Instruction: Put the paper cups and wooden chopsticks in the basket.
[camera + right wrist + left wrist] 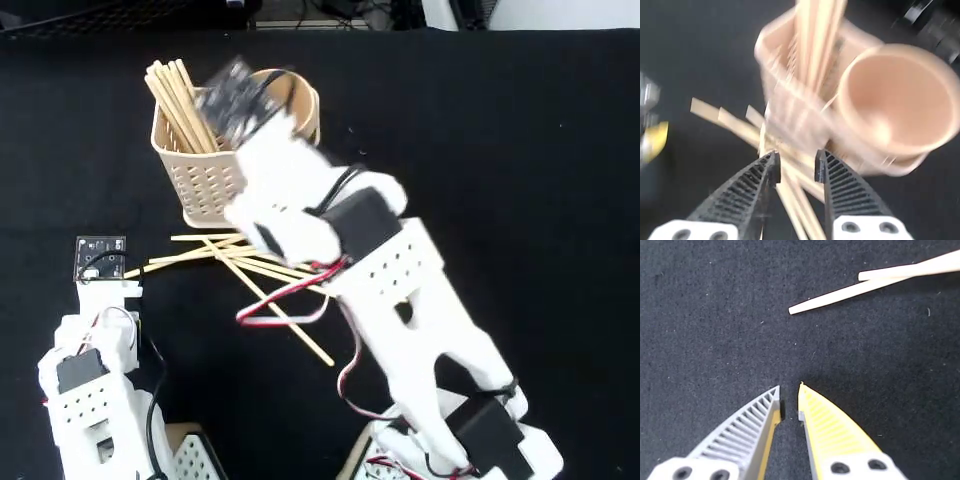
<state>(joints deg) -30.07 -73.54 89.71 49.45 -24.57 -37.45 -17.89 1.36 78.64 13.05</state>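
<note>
A cream slotted basket (205, 180) stands at the back of the black table. A bundle of wooden chopsticks (178, 100) leans inside it, beside a paper cup (300, 95). My right gripper (232, 100) hovers over the basket's rim, blurred. In the right wrist view it (797, 155) is a little open and empty, above the basket (790, 105), the cup (895, 100) and loose chopsticks (735, 125). More loose chopsticks (250, 265) lie crossed in front of the basket. My left gripper (790, 386) hangs slightly open and empty just short of two chopstick ends (850, 292).
The right arm (400, 300) with its red and black cables stretches across the table's middle above the loose sticks. The left arm (90, 370) stands at the front left. Black cloth lies bare to the right and far left.
</note>
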